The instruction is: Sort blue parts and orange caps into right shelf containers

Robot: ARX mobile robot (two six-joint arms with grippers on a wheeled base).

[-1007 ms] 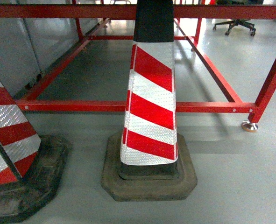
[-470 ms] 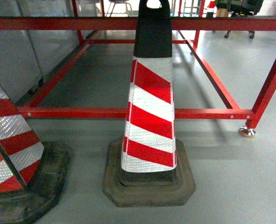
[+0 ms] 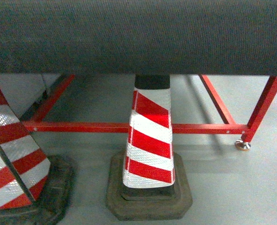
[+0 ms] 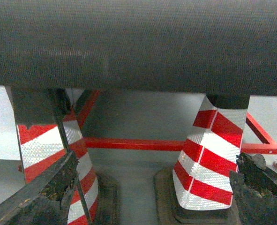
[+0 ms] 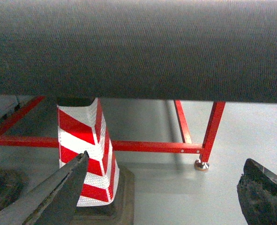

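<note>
No blue parts, orange caps or right shelf containers show in any view. My left gripper is open, its two dark worn fingers spread wide at the bottom corners of the left wrist view, with nothing between them. My right gripper is open too, its fingers far apart over bare grey floor. Neither gripper appears in the head view.
A dark textured band fills the top of every view. Beneath it stand a red-and-white striped traffic cone on a black base and a second cone at the left. Behind them runs a red metal frame with a foot.
In the head view the cones and red frame have slid downward, and the dark textured band has come in to cover the upper third.
</note>
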